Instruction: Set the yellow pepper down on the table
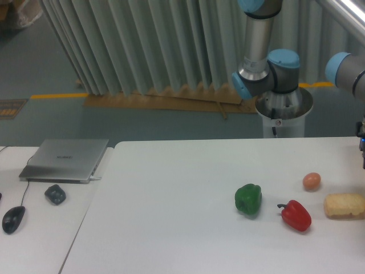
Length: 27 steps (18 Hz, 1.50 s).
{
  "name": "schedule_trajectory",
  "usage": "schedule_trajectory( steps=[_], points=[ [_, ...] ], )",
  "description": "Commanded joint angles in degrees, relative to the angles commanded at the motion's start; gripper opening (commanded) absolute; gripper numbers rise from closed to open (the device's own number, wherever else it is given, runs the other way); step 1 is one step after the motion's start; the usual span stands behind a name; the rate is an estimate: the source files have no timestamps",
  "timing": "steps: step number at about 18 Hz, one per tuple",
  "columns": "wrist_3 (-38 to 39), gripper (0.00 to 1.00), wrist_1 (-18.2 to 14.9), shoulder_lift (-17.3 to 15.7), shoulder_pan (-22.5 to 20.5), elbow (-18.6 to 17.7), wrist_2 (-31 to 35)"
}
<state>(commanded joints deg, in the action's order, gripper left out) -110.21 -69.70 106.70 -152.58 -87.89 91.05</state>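
Yellow pepper nowhere in sight; the arm [342,68] runs off right of the table [171,188], jaws out of view.

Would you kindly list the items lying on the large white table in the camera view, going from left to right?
Green pepper → red pepper → egg → pale bread-like block. No yellow pepper is visible.
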Motion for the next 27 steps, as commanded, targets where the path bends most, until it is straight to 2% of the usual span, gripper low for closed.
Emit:
schedule_trajectory(
  steps=[11, 15, 17, 20, 25, 27],
  points=[
    [2.36, 1.00, 0.18, -0.09, -0.44, -0.79, 0.09],
    [10.26, 1.00, 0.18, -0.44, -0.79, -0.70, -0.09],
    [18.60, 1.00, 0.44, -0.61, -1.84, -0.62, -0.44],
    [24.16, 1.00, 0.53, -2.28, -3.60, -0.27, -1.58],
    [33.20, 1.00, 0.79, -2.55, -10.10, 0.35, -10.01],
    [38.12, 1.00, 2.72, -2.46, -11.16, 0.44, -10.81]
  ],
)
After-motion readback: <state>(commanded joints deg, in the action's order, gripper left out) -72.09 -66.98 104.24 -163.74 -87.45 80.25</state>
